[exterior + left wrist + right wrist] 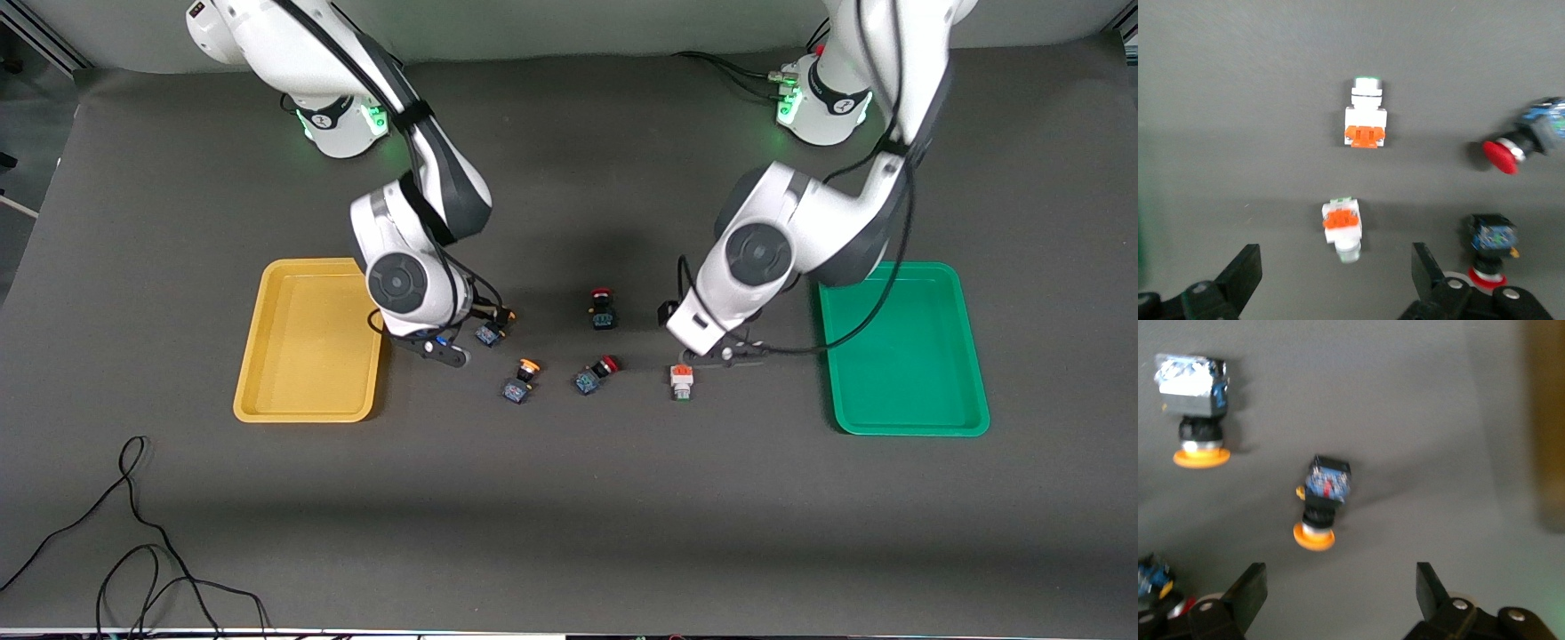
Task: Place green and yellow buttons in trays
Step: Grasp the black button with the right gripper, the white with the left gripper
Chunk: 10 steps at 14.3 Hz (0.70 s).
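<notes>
Centre of the frame, we see our right claw gaping over a yellow-capped switch whose long axis runs along between the fingers, not from one to the other; our left claw, equally open, straddles a white-bodied green-tipped switch on the table.

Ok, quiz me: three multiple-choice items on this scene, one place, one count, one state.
1. The green tray lies toward: A the left arm's end; B the right arm's end; C midway between both.
2. Red buttons shown: A one; B two; C four.
3. The left gripper and right gripper are: A both open; B both shut; C each holding a button.
1 A, it sits on that arm's side. 2 B, two red caps. 3 A, fingers apart over a green button and a yellow button.
</notes>
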Tool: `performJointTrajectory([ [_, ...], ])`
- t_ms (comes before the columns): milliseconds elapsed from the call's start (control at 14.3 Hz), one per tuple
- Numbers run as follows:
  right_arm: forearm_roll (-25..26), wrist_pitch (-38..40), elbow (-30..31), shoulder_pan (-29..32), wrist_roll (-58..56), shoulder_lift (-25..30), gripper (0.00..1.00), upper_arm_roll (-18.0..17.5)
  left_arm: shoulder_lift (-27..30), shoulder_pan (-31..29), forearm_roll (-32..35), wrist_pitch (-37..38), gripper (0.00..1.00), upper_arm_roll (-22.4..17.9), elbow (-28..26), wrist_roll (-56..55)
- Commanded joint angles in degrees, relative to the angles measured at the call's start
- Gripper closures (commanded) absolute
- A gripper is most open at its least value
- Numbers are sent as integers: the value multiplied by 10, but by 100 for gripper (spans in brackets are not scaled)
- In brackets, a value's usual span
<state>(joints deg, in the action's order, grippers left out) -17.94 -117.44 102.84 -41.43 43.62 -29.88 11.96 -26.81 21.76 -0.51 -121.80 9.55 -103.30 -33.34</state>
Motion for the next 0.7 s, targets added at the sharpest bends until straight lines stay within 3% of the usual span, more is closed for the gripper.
performJointTrajectory([
  [0, -17, -48, -6, -4, -1, -41, 1, 5, -35, 9, 25, -25, 0, -9, -14, -11],
  [280, -30, -104, -7, -6, -1, -83, 4, 4, -64, 7, 27, -56, 0, -12, -42, -22],
  [350, -31, -111, -7, -6, 1, -86, 16, 4, -66, 8, 23, -54, 0, -11, -42, -31],
  [420, -31, -111, -7, -6, 1, -88, 35, 4, -64, 12, 21, -47, 0, -8, -42, -37],
  [559, -32, -111, -6, -15, 6, -89, 88, 4, -64, 14, 19, -42, 0, -3, -42, -48],
  [629, -34, -109, -6, -15, 7, -87, 100, 4, -64, 12, 19, -42, 0, 0, -41, -48],
])
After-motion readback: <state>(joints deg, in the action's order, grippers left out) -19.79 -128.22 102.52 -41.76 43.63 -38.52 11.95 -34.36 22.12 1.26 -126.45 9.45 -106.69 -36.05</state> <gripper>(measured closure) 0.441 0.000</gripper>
